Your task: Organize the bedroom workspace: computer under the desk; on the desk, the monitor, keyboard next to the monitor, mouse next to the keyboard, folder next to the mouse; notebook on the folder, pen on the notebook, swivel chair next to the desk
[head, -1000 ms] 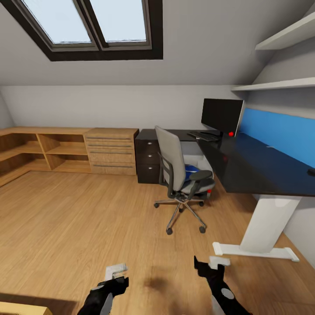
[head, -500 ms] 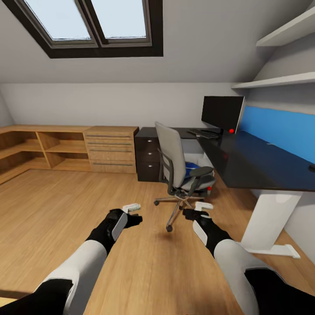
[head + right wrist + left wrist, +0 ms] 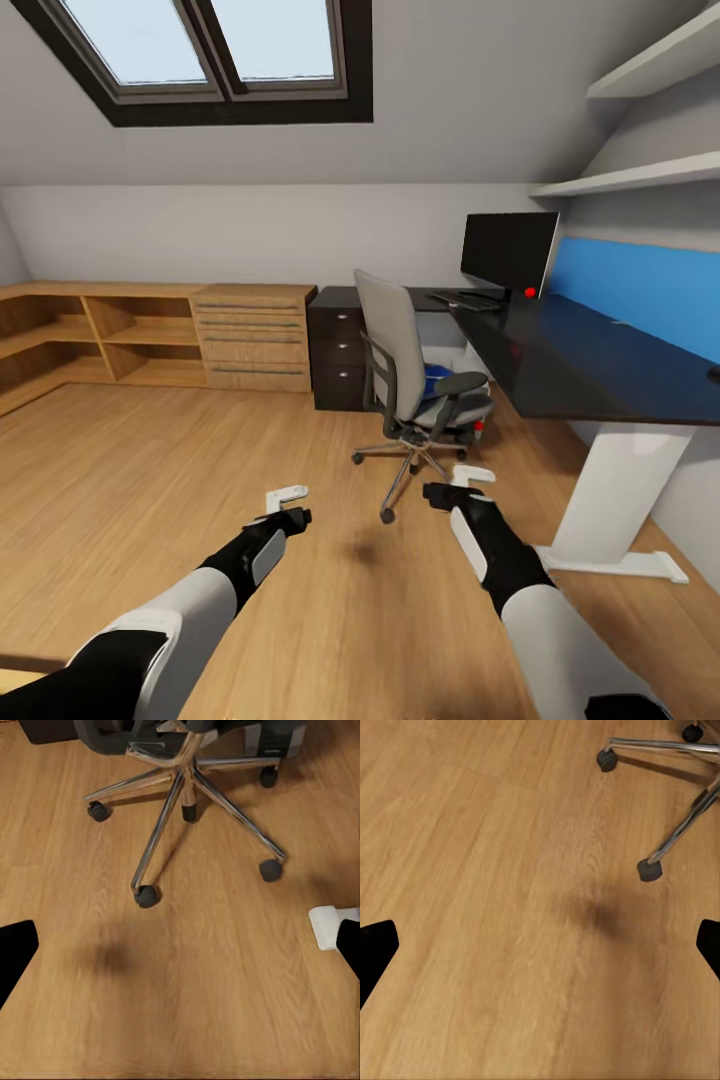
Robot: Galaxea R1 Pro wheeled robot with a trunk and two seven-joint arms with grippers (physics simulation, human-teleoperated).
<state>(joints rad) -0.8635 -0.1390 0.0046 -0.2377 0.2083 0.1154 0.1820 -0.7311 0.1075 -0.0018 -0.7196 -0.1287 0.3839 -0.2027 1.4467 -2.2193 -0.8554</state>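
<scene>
Both hands, left point(image 3: 287, 503) and right point(image 3: 460, 484), spread empty over plank floor point(image 3: 150, 480); one grey padded swivel chair point(image 3: 412, 385), one glossy black surface point(image 3: 570, 360).

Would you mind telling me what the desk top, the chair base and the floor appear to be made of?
The desk top looks like glossy black laminate or lacquer: it reflects the blue wall panel. The chair base seems polished metal, given its bright silver legs. The floor appears to be light wood planks with visible grain.
</scene>
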